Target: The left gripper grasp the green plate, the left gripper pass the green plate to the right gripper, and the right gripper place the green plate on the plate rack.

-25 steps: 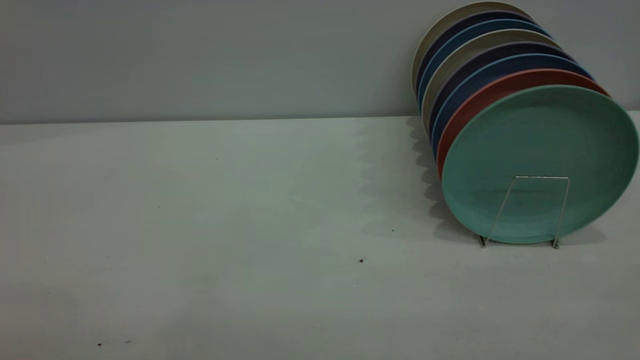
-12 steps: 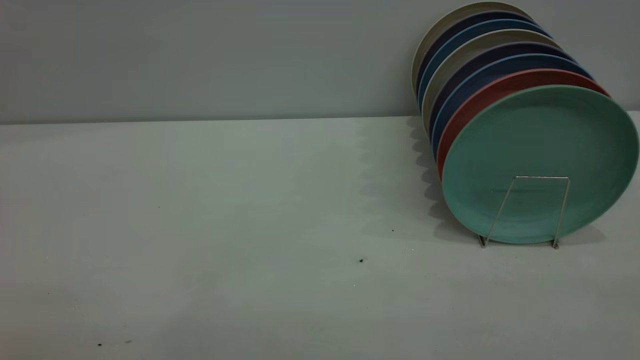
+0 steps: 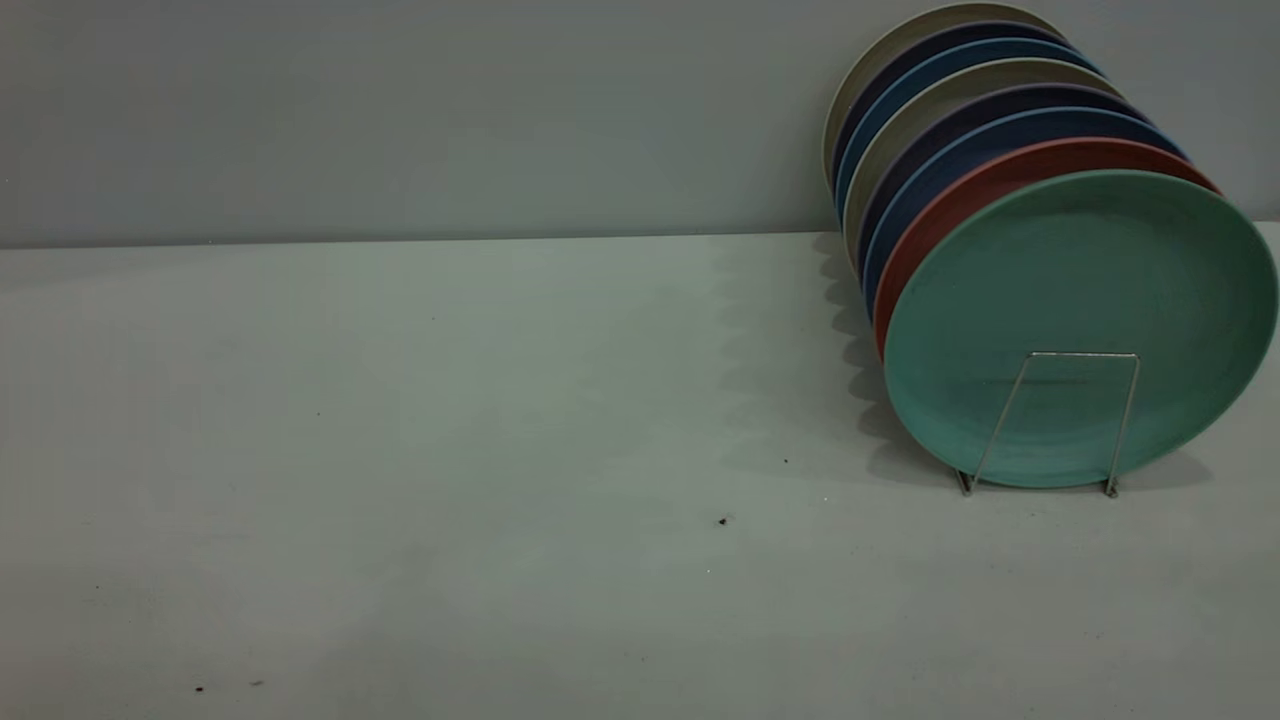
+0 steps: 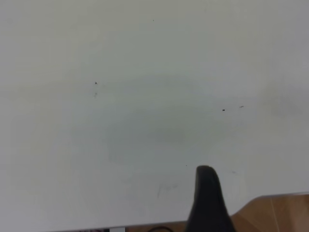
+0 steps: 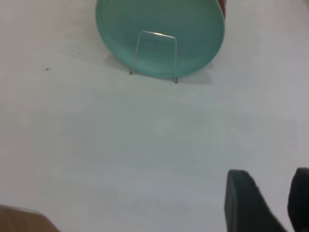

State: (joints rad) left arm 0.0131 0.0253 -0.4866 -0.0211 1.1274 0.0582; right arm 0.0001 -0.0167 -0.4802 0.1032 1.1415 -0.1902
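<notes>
The green plate (image 3: 1080,270) stands upright at the front of a row of plates on the plate rack (image 3: 1085,354), at the table's right. A wire loop crosses its lower face. The right wrist view shows the plate (image 5: 159,14) and the rack's loop (image 5: 157,34) some way ahead of my right gripper (image 5: 273,186), which is open and empty above the bare table. My left gripper (image 4: 206,193) shows only in part in the left wrist view, over the table near its edge, far from the plate. Neither gripper appears in the exterior view.
Behind the green plate stand a salmon-pink plate (image 3: 960,195), several blue and dark plates (image 3: 940,140) and two beige ones (image 3: 900,50). A grey wall runs along the back. The table edge and wooden floor (image 4: 275,212) show beside the left gripper.
</notes>
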